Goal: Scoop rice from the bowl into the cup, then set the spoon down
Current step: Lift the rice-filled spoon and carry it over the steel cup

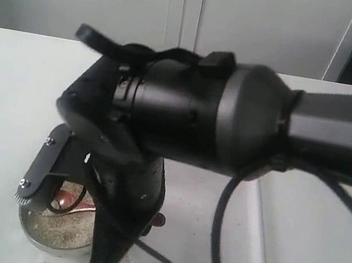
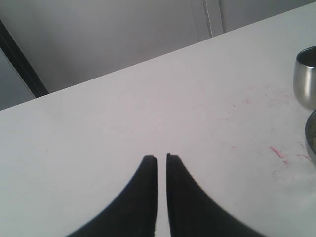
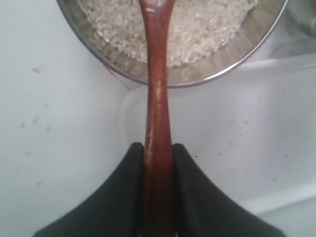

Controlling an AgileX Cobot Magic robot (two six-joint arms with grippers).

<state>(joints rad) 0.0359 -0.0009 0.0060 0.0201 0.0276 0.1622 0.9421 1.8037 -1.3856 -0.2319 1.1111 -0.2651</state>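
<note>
White tabletop [image 2: 98, 138]; right tool [image 3: 158, 148] clamps the spoon [image 3: 157, 74] reaching into the bowl [image 3: 232, 59] of rice [image 3: 207, 24]; left tool [image 2: 161, 157] narrow, empty.

One bowl [image 3: 247, 47], one cup [image 2: 306, 79], one spoon [image 3: 157, 98], one white tray [image 3: 237, 133]

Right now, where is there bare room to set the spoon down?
Widest bare patch: the table ahead of the left end effector, bordered by the cup and bowl. The white tray beside the bowl, under the spoon handle, also looks bare. Crowded over the bowl, where the right end effector grips the spoon.
</note>
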